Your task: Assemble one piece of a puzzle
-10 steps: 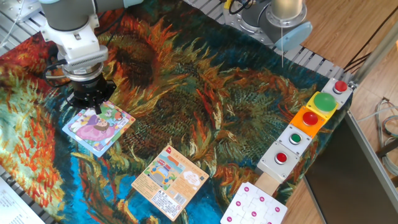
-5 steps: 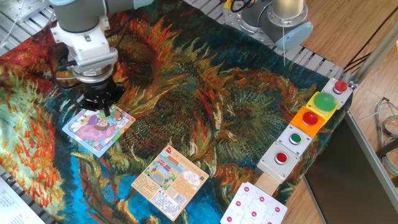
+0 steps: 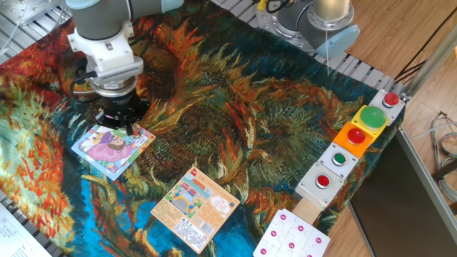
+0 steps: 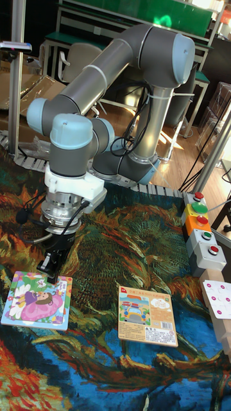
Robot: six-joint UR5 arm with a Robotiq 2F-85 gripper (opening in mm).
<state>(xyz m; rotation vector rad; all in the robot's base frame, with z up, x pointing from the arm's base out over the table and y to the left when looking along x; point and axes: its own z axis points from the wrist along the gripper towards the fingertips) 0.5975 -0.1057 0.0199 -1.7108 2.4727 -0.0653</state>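
One piece is all the task asks for, and you can see that the pincer [image 3: 127, 128] hangs right above the far corner of the puzzle [image 3: 111, 148], its tips very close to the board or touching it. The puzzle lies flat on the painted cloth [image 3: 243, 107], directly below and slightly toward the camera from the pincer in the fixed view. In the tall fixed view the fingertips [image 4: 52, 270] point down at the upper right corner of the puzzle [image 4: 35, 300].

I judge that the step in hand is the placing of the piece, or the moment just after it. I cannot make out the piece itself: it would be small and pale, and the black fingers cover the corner where it should sit. For the same reason I cannot tell whether the fingers are parted or pressed together, or whether they grip anything.

If the piece is between the fingers, the next move calls for a straight, gentle push down so its tabs meet the gap, then a release and a lift. If it is already seated, only a clean vertical lift is needed, so the puzzle is not dragged.

Beside the pincer toward the camera, well apart, lies the orange card [image 3: 194, 207]; it is not part of your work.
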